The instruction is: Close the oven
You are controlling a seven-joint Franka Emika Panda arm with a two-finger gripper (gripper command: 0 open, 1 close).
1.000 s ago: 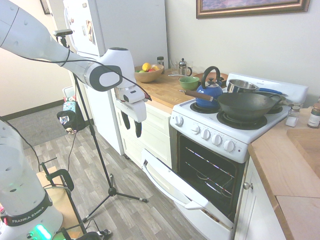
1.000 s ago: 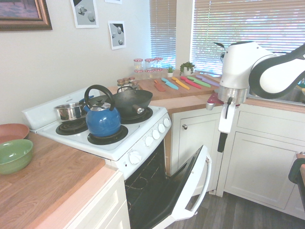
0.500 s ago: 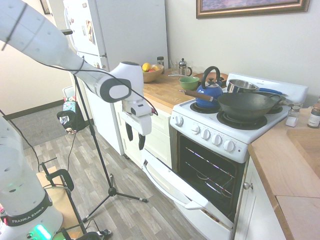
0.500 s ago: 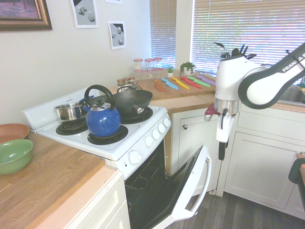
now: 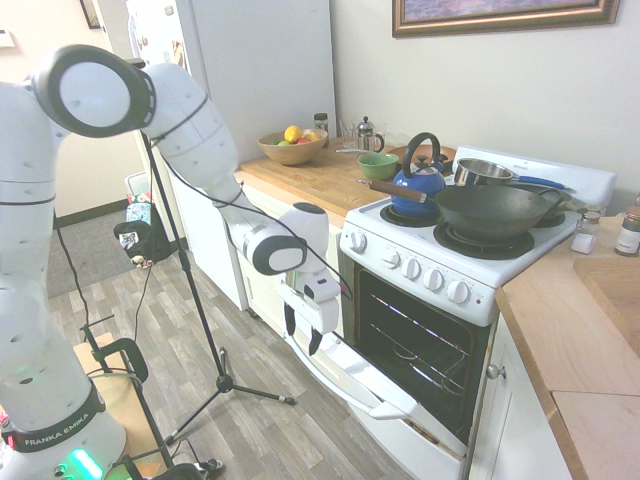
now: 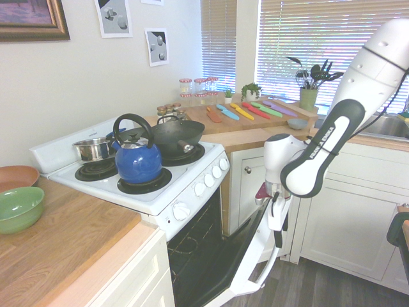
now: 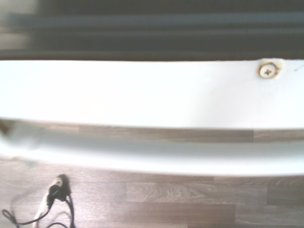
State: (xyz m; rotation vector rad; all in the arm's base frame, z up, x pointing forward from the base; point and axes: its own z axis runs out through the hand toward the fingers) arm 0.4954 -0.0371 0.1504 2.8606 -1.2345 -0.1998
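The oven [image 5: 425, 285] stands between two stretches of wooden tabletop [image 5: 330, 183], its door [image 5: 370, 385] tilted partway down and the dark racked cavity [image 5: 410, 340] showing behind it. The end effector [image 5: 303, 340] points down at the end of the door's bar handle [image 5: 335, 388] nearest the fridge [image 5: 265, 80], its two dark fingers spread apart with nothing visible held between them; whether they touch the handle, I cannot tell. The wrist view shows the door's white top edge with a rust-ringed screw [image 7: 268, 71], the blurred handle alongside it, and wood-look floor [image 7: 180, 204] beyond. On the stovetop, a blue kettle [image 6: 138, 160] with a black handle sits on a front burner, beside a dark wok [image 5: 487, 212] and a steel saucepan [image 5: 484, 173]. A green bowl [image 6: 20, 209] sits on the tabletop at one side of the range, with a fruit bowl [image 5: 293, 150] farther along. Across the range, colourful knives [image 6: 254, 110] lie in a row near a small potted plant [image 6: 251, 91], and a green holder [image 6: 308, 99] carries dark utensils [image 6: 315, 75].
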